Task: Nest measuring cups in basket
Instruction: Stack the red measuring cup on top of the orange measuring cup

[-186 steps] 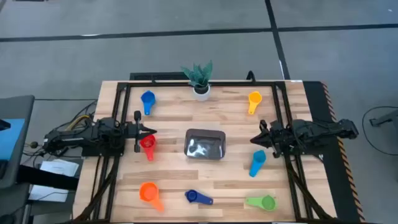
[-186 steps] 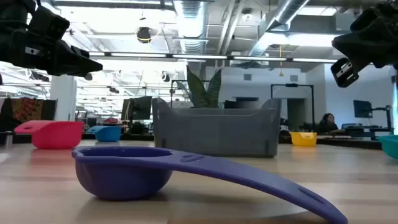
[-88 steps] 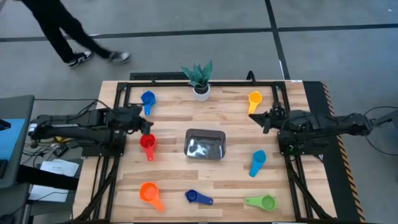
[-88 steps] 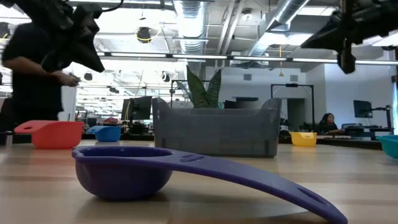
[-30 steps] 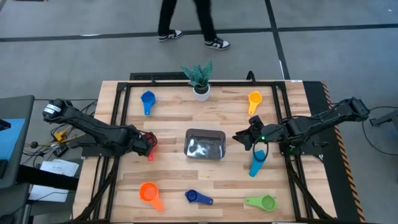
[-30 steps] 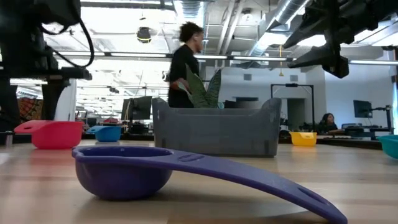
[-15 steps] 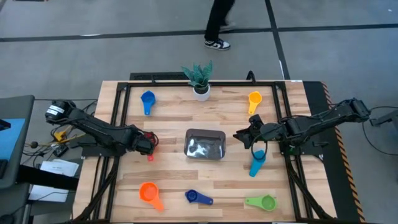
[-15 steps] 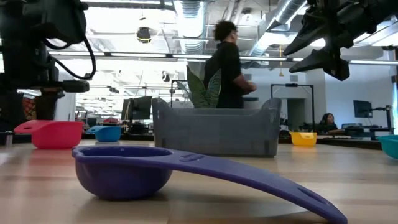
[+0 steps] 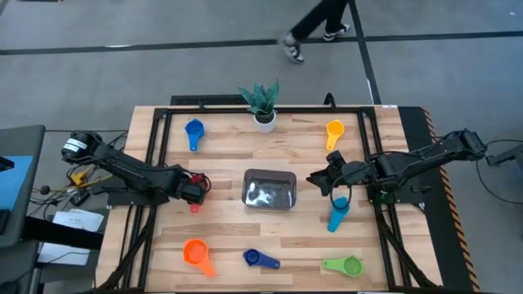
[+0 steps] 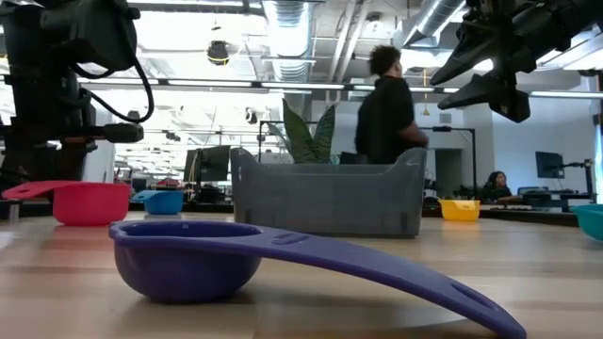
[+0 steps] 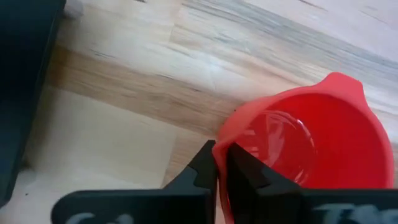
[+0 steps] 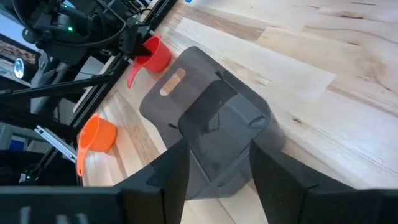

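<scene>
Red measuring cup, at nine o'clock of the basket, is pinched by its rim in the left hand for lifting; the right hand is half open to the right of the basket.

You have a pale wood-plank table with a smooth matt grain, a glossy red plastic cup catching highlights, an opaque grey plastic basket, a satin dark blue plastic cup and matt black gripper fingers.
</scene>
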Controlling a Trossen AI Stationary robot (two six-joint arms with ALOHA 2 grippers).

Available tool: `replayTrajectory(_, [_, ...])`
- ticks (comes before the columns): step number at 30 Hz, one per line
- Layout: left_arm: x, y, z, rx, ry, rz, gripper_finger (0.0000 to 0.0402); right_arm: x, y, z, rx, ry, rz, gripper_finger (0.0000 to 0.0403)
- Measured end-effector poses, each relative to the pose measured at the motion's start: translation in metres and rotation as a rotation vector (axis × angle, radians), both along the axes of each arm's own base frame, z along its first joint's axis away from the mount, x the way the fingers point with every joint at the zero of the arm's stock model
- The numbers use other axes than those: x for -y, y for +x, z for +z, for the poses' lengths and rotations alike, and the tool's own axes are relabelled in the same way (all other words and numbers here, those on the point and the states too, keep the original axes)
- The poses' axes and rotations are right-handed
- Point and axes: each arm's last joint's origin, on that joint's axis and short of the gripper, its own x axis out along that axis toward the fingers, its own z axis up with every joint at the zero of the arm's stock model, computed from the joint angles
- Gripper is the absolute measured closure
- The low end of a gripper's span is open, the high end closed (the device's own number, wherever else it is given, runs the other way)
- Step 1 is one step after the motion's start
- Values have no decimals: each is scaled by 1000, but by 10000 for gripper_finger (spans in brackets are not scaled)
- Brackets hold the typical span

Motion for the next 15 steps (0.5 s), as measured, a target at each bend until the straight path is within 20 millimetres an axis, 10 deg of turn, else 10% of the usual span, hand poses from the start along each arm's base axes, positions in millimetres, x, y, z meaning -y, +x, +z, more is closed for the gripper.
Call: replayTrajectory(15, [43,23,59,155,-105,-158,399,-11,-4,-4,-44,15,91,238])
